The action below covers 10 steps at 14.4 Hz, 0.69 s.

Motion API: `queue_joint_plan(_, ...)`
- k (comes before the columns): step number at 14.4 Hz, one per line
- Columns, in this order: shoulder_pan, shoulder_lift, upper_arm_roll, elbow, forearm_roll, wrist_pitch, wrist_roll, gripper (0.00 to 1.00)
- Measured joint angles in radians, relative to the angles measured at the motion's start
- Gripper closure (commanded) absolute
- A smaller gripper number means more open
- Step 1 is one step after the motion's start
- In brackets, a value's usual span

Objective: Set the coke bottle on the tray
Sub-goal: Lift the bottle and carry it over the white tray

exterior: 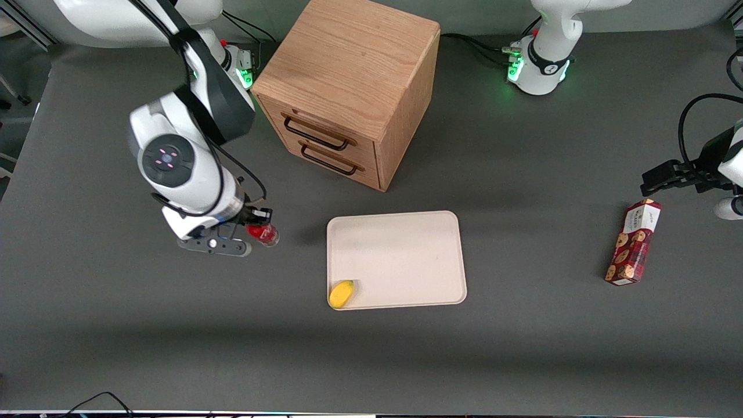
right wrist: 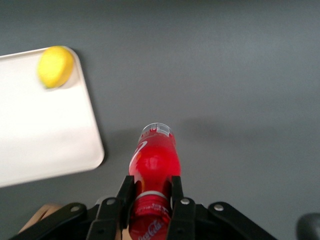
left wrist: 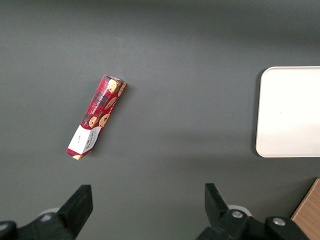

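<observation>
- Front view: the pincer [exterior: 255, 223] sits over the table [exterior: 116, 325] toward the working arm's end, closed on the coke bottle [exterior: 264, 234], well apart from the tray [exterior: 400, 255]. A yellow fruit [exterior: 342, 294] lies in the tray's corner nearest the camera.
- Left wrist view: a cookie box [left wrist: 96, 116] lies flat on the table, apart from the tray [left wrist: 290, 112].
- Right wrist view: the pincer's fingers [right wrist: 181, 200] clamp the coke bottle [right wrist: 154, 162] near its neck, clear base pointing outward, beside the tray [right wrist: 45, 135] that holds the yellow fruit [right wrist: 55, 66].

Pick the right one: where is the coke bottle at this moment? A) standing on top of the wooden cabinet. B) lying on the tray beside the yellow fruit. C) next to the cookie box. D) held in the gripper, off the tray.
D: the gripper is shut on the coke bottle over the bare table, beside the tray.
</observation>
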State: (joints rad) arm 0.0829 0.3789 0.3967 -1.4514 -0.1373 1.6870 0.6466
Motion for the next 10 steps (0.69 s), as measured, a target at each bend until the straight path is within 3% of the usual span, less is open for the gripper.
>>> queue_joint_plan(5, 0.085, 0.021, 0.048, 0.199, 0.043, -0.081, 0.143, 1.0)
queue_joint_plan(10, 0.195, 0.195, 0.04, 0.324, 0.038, -0.05, 0.268, 1.0)
